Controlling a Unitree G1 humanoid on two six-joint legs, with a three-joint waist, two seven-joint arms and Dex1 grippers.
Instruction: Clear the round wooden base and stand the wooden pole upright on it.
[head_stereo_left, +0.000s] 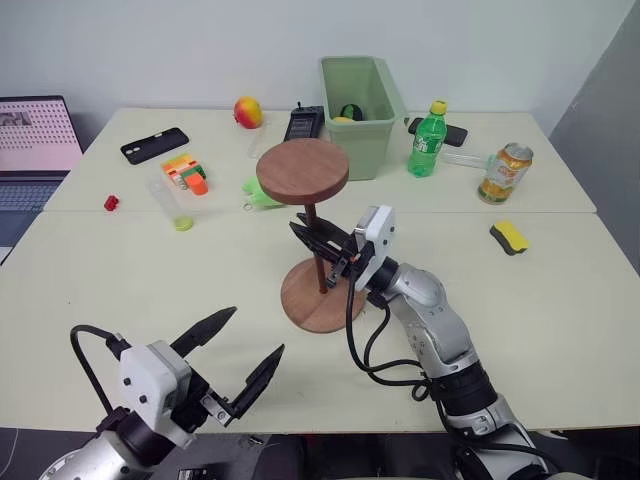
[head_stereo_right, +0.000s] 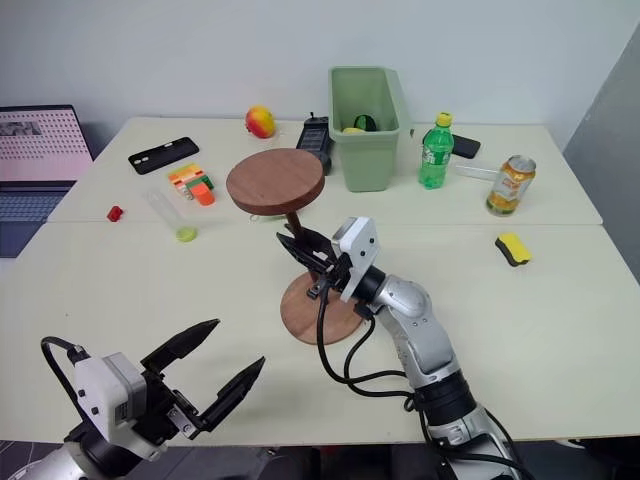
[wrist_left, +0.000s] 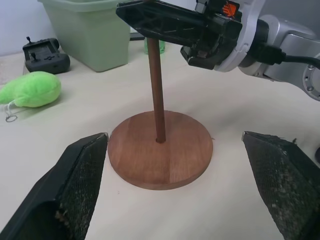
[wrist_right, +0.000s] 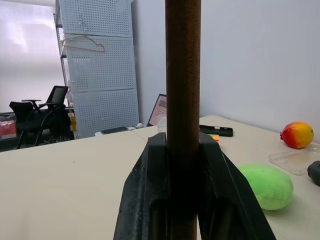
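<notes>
Pole (head_stereo_left: 316, 247) stands upright with its lower end in the centre hole of the base (head_stereo_left: 312, 303), which lies flat on the near table (head_stereo_left: 560, 300), a little ahead of the robot. The pole's round disc (head_stereo_left: 303, 170) is at the top, level, well above the base. Right gripper (head_stereo_left: 322, 243) reaches in from the right and pinches the pole's shaft about halfway up, its two black fingers (wrist_right: 150, 200) pressed against either side of the rod. Left gripper (head_stereo_left: 243, 351) hangs near the table's front edge, nearer the robot than the base, its fingers (wrist_left: 75, 185) spread wide and pointing toward the base without touching it.

Behind the base lie a green plush toy (wrist_left: 31, 89), a green bin (head_stereo_left: 362, 112), a green bottle (head_stereo_left: 428, 138), a can (head_stereo_left: 505, 172) and a yellow sponge (head_stereo_left: 510, 237). Farther left are a mango (head_stereo_left: 248, 111), a black phone (head_stereo_left: 155, 145) and a laptop (head_stereo_left: 35, 140).
</notes>
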